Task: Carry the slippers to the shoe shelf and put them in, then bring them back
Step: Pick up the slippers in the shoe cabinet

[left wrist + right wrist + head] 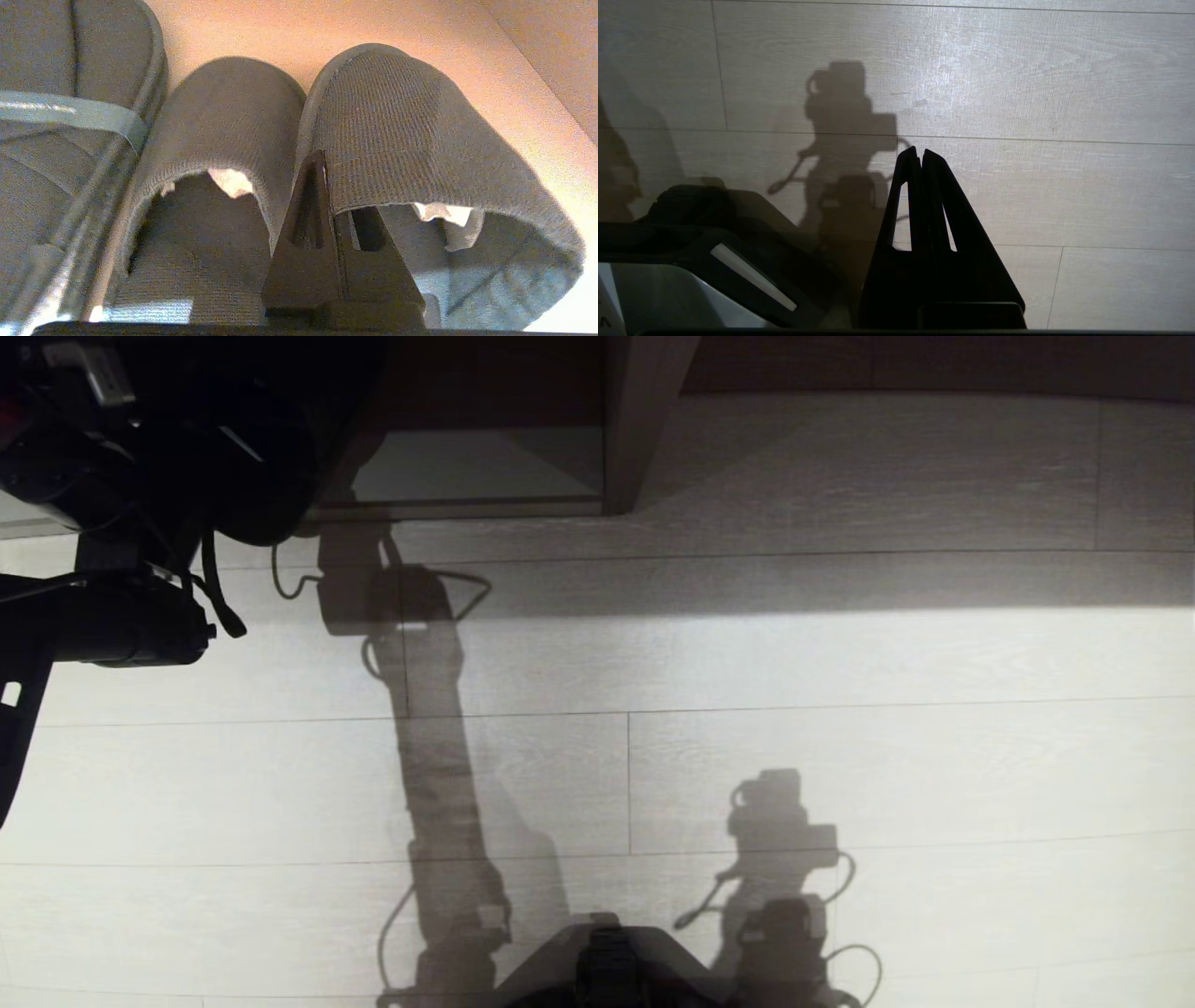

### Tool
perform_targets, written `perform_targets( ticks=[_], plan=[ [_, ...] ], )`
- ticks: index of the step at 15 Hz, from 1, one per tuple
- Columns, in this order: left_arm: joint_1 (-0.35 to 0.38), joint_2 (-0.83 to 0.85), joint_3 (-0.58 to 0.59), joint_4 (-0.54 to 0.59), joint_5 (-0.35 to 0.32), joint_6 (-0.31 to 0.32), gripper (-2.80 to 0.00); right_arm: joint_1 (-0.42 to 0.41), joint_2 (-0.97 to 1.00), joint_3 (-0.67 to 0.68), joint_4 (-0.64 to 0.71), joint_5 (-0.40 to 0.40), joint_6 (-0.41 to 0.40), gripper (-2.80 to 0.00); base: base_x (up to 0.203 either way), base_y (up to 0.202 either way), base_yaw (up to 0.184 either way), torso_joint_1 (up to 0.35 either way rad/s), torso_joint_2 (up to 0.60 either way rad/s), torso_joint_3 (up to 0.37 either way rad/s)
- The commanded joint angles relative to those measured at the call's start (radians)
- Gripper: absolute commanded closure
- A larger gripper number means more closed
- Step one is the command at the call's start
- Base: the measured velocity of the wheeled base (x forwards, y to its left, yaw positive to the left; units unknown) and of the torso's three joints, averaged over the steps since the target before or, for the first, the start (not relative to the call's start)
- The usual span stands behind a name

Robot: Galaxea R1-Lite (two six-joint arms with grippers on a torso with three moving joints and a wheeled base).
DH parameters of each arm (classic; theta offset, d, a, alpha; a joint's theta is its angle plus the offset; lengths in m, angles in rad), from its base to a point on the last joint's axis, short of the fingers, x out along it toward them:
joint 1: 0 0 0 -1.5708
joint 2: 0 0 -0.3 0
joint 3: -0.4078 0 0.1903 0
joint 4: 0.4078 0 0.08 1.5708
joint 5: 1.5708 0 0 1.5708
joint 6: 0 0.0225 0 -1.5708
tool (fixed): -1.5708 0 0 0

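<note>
I see the L pincer point(323, 161) clenched on the slippers point(373, 135), pinching their two inner upper edges together; pair sits side by side on the shoe shelf point(444, 42) base board, another dark pair point(70, 116) just beside. R pincer point(920, 154) clamped empty over the floor point(1064, 93).

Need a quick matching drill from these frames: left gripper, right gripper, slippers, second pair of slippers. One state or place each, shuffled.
Things:
1. left gripper
2. right gripper
3. slippers
4. second pair of slippers

States or places:
A. shut on nothing, above the bare floor
B. side by side, pinched together at their inner edges
C. lying beside the gripped pair, crossed by a pale strap
D. shut on the slippers' inner edges

Pairs: 1-D, 2-A, 3-B, 4-C
</note>
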Motion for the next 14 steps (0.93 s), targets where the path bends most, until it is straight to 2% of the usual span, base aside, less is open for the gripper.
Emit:
perform_targets(
  ticks=[1, 5, 8, 14],
  plan=[
    [0.001, -0.067, 0.048, -0.001, 0.000, 0.001, 0.00, 0.000, -0.001, 0.000, 0.000, 0.001, 0.000, 0.00, 0.000, 0.000, 0.000, 0.000, 0.00, 0.000],
    [-0.002, -0.116, 0.110, 0.014, 0.001, 0.005, 0.00, 0.000, -0.001, 0.000, 0.000, 0.001, 0.000, 0.00, 0.000, 0.000, 0.000, 0.000, 0.00, 0.000],
    [-0.004, -0.180, 0.161, 0.088, -0.001, 0.009, 0.00, 0.000, -0.001, 0.000, 0.000, 0.001, 0.000, 0.00, 0.000, 0.000, 0.000, 0.000, 0.00, 0.000],
    [-0.002, -0.225, 0.159, 0.164, -0.003, 0.006, 0.00, 0.000, -0.001, 0.000, 0.000, 0.001, 0.000, 0.00, 0.000, 0.000, 0.000, 0.000, 0.00, 0.000]
  ],
)
